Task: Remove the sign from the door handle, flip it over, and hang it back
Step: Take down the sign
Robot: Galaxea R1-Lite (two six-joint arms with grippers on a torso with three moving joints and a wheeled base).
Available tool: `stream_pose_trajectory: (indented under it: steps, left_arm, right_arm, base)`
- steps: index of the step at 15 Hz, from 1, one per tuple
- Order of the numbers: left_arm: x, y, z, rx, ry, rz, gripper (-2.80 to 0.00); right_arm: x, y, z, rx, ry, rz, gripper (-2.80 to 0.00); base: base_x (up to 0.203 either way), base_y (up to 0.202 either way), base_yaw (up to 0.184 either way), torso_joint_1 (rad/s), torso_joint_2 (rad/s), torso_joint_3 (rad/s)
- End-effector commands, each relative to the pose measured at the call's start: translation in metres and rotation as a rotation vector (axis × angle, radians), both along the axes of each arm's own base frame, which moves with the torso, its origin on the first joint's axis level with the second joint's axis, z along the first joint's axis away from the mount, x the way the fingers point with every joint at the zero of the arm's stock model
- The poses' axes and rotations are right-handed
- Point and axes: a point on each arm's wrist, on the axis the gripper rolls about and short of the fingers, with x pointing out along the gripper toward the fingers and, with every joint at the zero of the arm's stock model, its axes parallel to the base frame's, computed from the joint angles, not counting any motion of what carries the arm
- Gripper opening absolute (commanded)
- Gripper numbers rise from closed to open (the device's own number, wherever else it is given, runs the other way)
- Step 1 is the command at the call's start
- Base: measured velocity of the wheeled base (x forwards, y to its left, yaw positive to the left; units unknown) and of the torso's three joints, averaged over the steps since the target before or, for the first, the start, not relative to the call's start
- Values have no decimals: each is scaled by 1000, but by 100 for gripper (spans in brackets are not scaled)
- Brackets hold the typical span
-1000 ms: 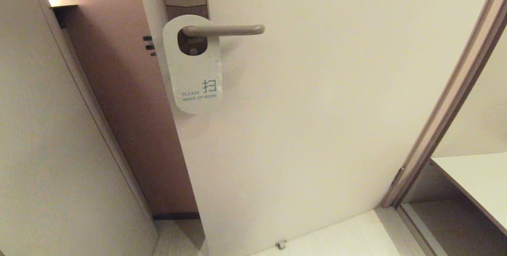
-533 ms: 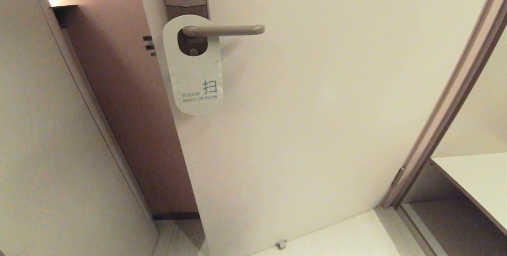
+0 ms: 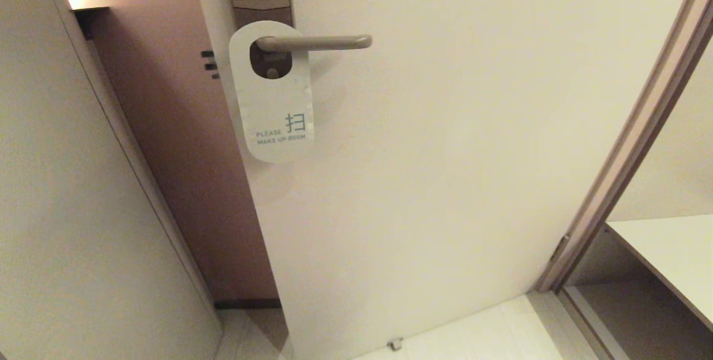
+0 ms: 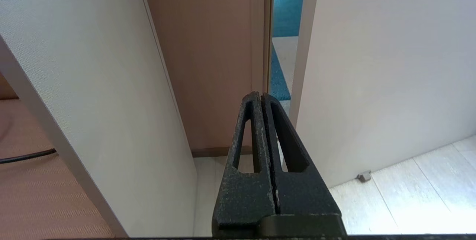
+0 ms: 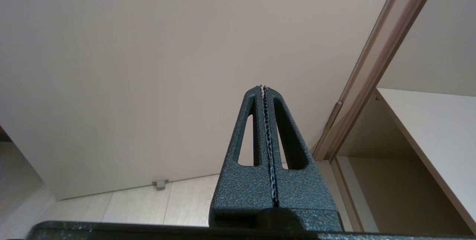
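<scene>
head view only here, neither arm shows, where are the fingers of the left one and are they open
Observer: the left gripper is low, pointing at the gap beside the door edge; fingers pressed together, holding nothing.
Operator: and the right one
Observer: the right gripper faces the lower door near the frame, fingers shut too, empty.
Operator: anything behind that gap
Observer: yes, blue carpet shows through it.
Operator: sign reachable yet
Observer: neither wrist view shows the sign or the door handle.
</scene>
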Motion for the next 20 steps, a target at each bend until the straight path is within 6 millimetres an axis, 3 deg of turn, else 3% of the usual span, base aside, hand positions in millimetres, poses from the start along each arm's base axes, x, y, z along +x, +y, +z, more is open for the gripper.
stream_pose_trajectory:
  steps: [1, 5, 20]
  left_arm:
    - [0, 0, 0, -1, 1, -1, -280]
    - [0, 0, 0, -2, 1, 3, -280]
    - [0, 0, 0, 7, 1, -5, -280]
  right_arm:
    - [0, 0, 0, -1, 2, 1, -280]
    - [0, 0, 0, 0, 2, 1, -280]
    - [0, 0, 0, 0, 2, 1, -280]
  base:
    - [0, 0, 0, 0, 0, 0]
    - [-133, 0, -1, -1, 2, 2]
    - [0, 0, 0, 0, 0, 0]
